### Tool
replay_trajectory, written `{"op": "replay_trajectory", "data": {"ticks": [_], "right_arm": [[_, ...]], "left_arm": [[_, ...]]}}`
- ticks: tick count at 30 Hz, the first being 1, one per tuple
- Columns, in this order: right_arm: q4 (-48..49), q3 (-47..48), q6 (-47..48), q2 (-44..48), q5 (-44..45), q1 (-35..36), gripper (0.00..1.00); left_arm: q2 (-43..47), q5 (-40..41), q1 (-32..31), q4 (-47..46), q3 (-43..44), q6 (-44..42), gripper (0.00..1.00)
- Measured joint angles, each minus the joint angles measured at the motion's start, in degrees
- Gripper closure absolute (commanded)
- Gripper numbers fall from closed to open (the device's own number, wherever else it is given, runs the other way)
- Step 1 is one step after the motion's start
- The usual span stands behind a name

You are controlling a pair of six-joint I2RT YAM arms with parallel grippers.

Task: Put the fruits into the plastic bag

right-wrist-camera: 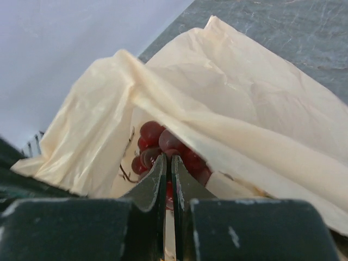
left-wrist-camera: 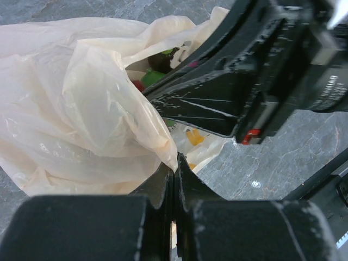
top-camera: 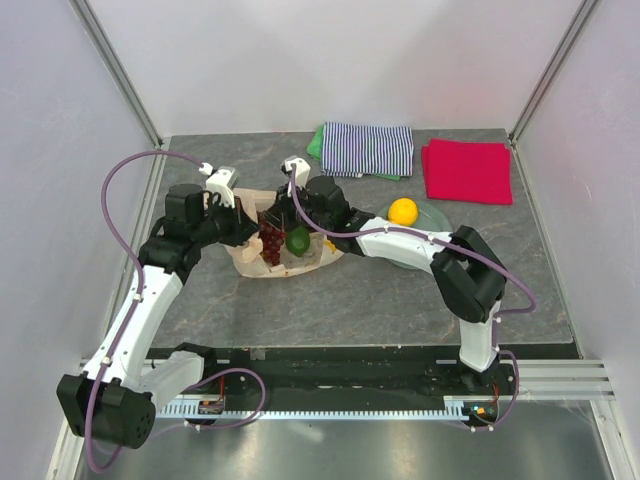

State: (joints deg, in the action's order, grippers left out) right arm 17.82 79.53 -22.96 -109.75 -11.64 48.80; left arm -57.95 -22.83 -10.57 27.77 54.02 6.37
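Partly: grape bunch [right-wrist-camera: 163, 145] seen inside plastic bag [top-camera: 252, 262]; lemon [top-camera: 403, 211] left on plate [top-camera: 437, 216]; bag film pinched by closed left gripper [left-wrist-camera: 174, 169]; right gripper [right-wrist-camera: 167, 166] at the bag mouth, pinch unclear.

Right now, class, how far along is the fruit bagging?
Done: a green fruit lies in the plastic bag. In hand: left gripper pinches the bag's rim; whether right gripper, at its mouth, pinches anything is unclear. Left: the lemon, on the plate.

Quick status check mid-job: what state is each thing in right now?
plastic bag: lying on the table, mouth open.
grape bunch: inside the bag; unclear if the right gripper still holds it.
green fruit: inside the bag.
lemon: on the plate, not bagged.
left gripper: shut on the bag edge.
right gripper: shut at the bag mouth; pinch unclear.
striped cloth: folded.
red cloth: folded.
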Motion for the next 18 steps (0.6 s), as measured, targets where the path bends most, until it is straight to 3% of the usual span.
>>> {"op": "replay_trajectory", "data": {"ticks": [7, 13, 14, 18], "right_arm": [[5.4, -0.1, -5.9, -1.7, 2.3, -0.1, 0.98], [4.3, -0.8, -5.7, -4.9, 4.6, -0.1, 0.71], [4.0, -1.6, -5.6, -4.9, 4.8, -0.1, 0.61], [3.6, -3.2, -4.3, -4.9, 5.6, -0.2, 0.36]], "left_arm": [[0.0, 0.0, 0.0, 0.0, 0.0, 0.0, 0.99], [0.0, 0.0, 0.0, 0.0, 0.0, 0.0, 0.99], [0.0, 0.0, 0.0, 0.0, 0.0, 0.0, 0.98], [0.0, 0.0, 0.0, 0.0, 0.0, 0.0, 0.98]]}}
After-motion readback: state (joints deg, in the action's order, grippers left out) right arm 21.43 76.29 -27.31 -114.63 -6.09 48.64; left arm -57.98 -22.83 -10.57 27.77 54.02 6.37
